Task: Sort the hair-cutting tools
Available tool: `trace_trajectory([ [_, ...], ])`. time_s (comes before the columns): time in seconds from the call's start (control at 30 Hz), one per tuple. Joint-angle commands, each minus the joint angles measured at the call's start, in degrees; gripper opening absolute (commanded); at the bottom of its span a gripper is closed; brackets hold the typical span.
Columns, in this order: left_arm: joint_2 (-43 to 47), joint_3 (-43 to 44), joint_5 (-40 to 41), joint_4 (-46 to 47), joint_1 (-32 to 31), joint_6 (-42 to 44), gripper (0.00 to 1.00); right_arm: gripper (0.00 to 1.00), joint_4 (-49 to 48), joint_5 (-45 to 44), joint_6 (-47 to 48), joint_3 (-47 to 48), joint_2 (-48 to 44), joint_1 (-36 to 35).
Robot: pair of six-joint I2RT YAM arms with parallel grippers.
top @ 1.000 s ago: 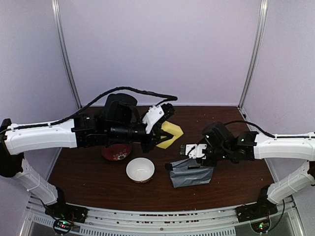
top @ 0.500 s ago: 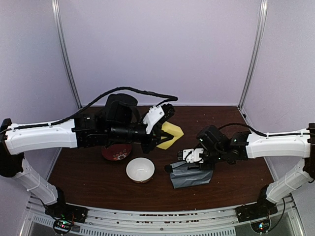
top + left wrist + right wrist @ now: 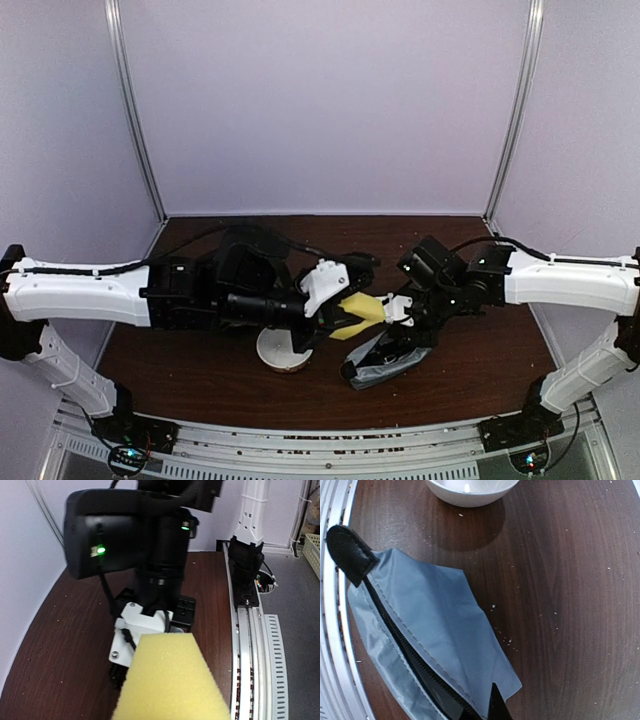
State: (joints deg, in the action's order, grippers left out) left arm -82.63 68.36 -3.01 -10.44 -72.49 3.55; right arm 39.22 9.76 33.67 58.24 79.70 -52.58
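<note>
No scissors, comb or clipper shows in any view. My left gripper (image 3: 340, 318) is shut on a yellow sponge (image 3: 358, 311) and holds it above the table, just left of the right gripper. The sponge fills the bottom of the left wrist view (image 3: 170, 680) and hides the fingers. My right gripper (image 3: 398, 318) is shut on the rim of a grey zip pouch (image 3: 385, 357) and lifts that side. In the right wrist view the pouch (image 3: 430, 625) gapes open along its black zipper, with one black fingertip (image 3: 497, 706) at its edge.
A white bowl (image 3: 276, 352) sits left of the pouch, half under my left arm; its rim shows in the right wrist view (image 3: 470, 490). The red plate is hidden under the left arm. The metal rail (image 3: 320, 440) runs along the near table edge.
My left arm has swung toward the front and right with the sponge, now over the bowl beside the pouch. My right gripper has lifted the pouch's edge, so the pouch is bunched and tilted.
</note>
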Motion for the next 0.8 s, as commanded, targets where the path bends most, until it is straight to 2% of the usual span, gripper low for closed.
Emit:
trace_trajectory([
  [0.0, 1.57, 0.75, 6.70, -0.30, -6.62, 4.27, 0.00, 0.00, 5.26, 8.15, -4.40, 3.97, 1.19, 0.33],
  [0.23, -6.82, 3.89, 10.63, 0.37, -11.50, 8.86, 0.00, 0.00, 7.38, 12.88, -7.24, 8.38, 6.96, 0.41],
  [0.57, -20.73, 9.58, 20.90, 3.34, -11.53, 20.69, 0.00, 0.00, 6.74, 16.91, -7.91, 8.43, 7.58, 1.39],
  [0.77, -25.71, 12.77, 26.38, 1.17, -10.33, 26.23, 0.00, 0.00, 6.89, 18.28, -7.57, 8.42, 7.71, 2.00],
])
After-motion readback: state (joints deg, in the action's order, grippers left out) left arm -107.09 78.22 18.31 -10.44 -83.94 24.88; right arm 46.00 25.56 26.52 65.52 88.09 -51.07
